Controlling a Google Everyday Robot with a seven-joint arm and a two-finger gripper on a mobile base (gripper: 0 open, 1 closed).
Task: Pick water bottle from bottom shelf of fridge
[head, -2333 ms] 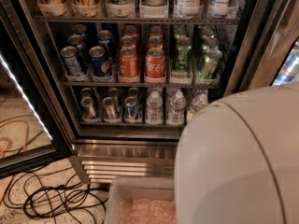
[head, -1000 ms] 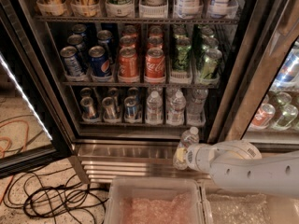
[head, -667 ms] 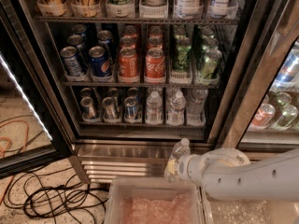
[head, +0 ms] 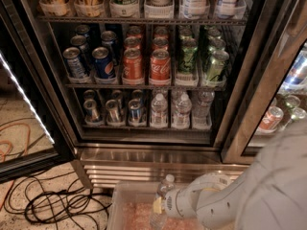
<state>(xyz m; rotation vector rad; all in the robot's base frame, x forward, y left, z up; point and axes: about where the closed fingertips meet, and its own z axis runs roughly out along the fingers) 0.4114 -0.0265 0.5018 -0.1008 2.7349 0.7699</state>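
A small clear water bottle (head: 164, 191) with a white cap stands upright in my gripper (head: 159, 205), low in the camera view, in front of the fridge (head: 144, 155) and its ribbed grille. My gripper is shut on the bottle's lower body, and the white arm reaches in from the bottom right. The bottle hangs above a clear plastic bin (head: 122, 199). On the bottom shelf (head: 144, 127) three more clear bottles (head: 181, 110) stand at the right and slim silver cans (head: 113, 111) at the left.
The middle shelf holds Pepsi, orange, Coke and green cans (head: 159, 65). The fridge door (head: 24, 104) stands open at the left with a lit strip. Black and orange cables (head: 53, 205) lie on the floor. A second cooler (head: 283, 109) stands at the right.
My gripper has carried the bottle down and to the left, from level with the grille to over the bin. The arm now fills the bottom right corner.
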